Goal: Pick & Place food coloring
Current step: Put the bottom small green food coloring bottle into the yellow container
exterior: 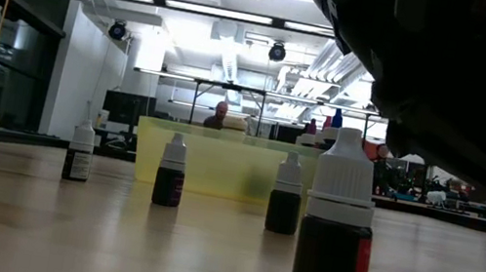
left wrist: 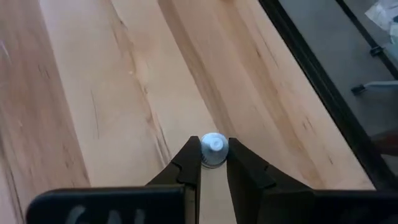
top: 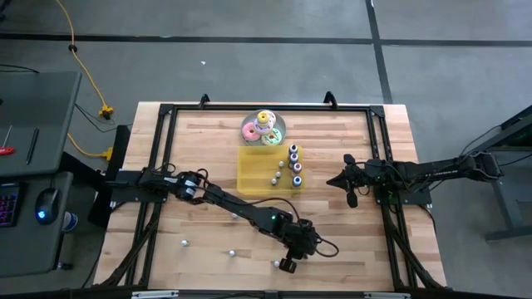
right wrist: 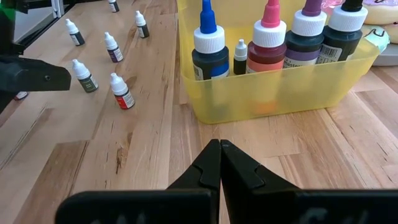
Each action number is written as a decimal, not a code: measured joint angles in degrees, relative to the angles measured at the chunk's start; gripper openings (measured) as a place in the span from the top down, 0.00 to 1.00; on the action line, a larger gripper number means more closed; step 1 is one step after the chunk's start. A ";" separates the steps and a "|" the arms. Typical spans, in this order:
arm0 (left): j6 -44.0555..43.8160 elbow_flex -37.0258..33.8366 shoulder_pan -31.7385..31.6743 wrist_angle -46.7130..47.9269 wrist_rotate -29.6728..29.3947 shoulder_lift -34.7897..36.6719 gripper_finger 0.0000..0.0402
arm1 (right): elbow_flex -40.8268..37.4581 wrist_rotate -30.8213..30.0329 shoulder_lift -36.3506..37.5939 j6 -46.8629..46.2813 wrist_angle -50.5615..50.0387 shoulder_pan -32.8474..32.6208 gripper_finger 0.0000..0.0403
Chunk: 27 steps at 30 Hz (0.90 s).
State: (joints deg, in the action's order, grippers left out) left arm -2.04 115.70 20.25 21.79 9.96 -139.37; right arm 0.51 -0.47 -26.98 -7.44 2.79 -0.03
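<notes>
Left gripper (left wrist: 213, 163) clamped on a bottle (left wrist: 212, 149) at the desk's (top: 199, 141) near edge, well away from the yellow tray (top: 253, 178).

The left gripper's fingers (left wrist: 186, 163) press both sides of the bottle's pale cap, on the side of the tray opposite the ring toys (top: 264, 127). More small bottles (right wrist: 122, 91) stand loose on the desk beside the tray; larger ones (right wrist: 209, 51) with blue, pink and purple tops stand inside it along one wall, with a small bottle (right wrist: 240, 57) among them. The right gripper (right wrist: 220, 146), fingers together and empty, hangs just before the tray's wall.
</notes>
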 joint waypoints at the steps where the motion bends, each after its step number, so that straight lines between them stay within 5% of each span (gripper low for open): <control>1: 0.00 0.43 0.00 0.33 0.09 0.00 0.90 | 0.00 0.00 0.00 0.00 0.02 -0.02 1.00; 18: 0.50 18.55 0.31 20.30 -0.32 0.07 0.90 | 0.00 0.00 0.00 0.00 0.00 0.00 1.00; 27: 1.79 18.23 0.81 27.88 -1.86 3.03 0.90 | 0.00 0.00 0.00 0.00 -0.12 0.00 1.00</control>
State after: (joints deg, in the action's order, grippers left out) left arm -0.25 133.93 21.06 49.67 8.10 -136.34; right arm 0.51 -0.47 -26.98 -7.44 2.67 -0.04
